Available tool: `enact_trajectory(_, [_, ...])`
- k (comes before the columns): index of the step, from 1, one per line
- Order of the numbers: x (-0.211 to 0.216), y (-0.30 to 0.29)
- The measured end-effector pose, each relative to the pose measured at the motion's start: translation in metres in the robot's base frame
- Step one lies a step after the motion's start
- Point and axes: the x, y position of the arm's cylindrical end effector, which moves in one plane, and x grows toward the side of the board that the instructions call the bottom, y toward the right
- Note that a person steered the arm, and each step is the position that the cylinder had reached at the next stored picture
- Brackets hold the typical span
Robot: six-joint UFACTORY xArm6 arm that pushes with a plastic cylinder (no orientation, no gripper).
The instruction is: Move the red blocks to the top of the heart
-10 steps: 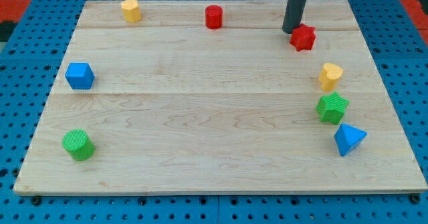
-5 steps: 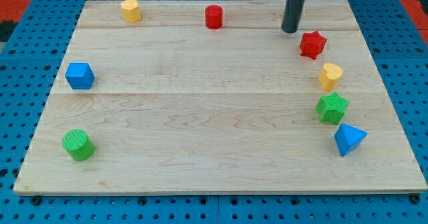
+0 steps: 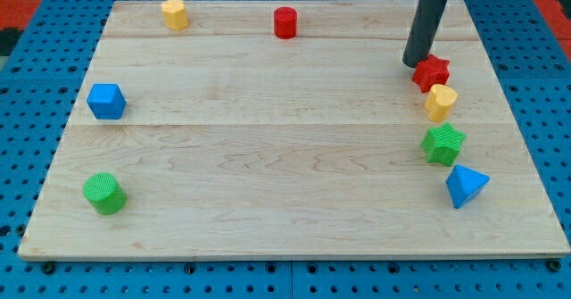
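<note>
A red star block (image 3: pixel 432 71) lies at the view's right, touching or almost touching the top of the yellow heart block (image 3: pixel 440 102) just below it. My tip (image 3: pixel 415 63) stands against the star's upper left side. A red cylinder (image 3: pixel 285 22) stands near the board's top edge, left of centre-right, far from the heart.
A green star block (image 3: pixel 443 145) and a blue triangular block (image 3: pixel 465 186) lie below the heart. A yellow hexagonal block (image 3: pixel 175 13) is at top left, a blue cube (image 3: pixel 106 101) at the left, a green cylinder (image 3: pixel 104 193) at bottom left.
My tip has moved right and down, pushing the red star right and down until it sits just above the yellow heart. The other blocks have not moved.
</note>
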Motion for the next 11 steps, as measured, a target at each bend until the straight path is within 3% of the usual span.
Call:
enact_trajectory(1, [-0.02,0.0])
enact_trajectory(2, [-0.057,-0.039])
enact_trajectory(3, [-0.058,-0.141])
enact_trajectory(4, [-0.029,-0.203])
enact_trajectory(5, [-0.078,-0.281])
enact_trajectory(6, [-0.103,-0.234])
enact_trajectory(8, [-0.064,-0.102])
enact_trajectory(9, [-0.07,-0.08])
enact_trajectory(10, [-0.108,-0.094])
enact_trajectory(11, [-0.088,-0.085])
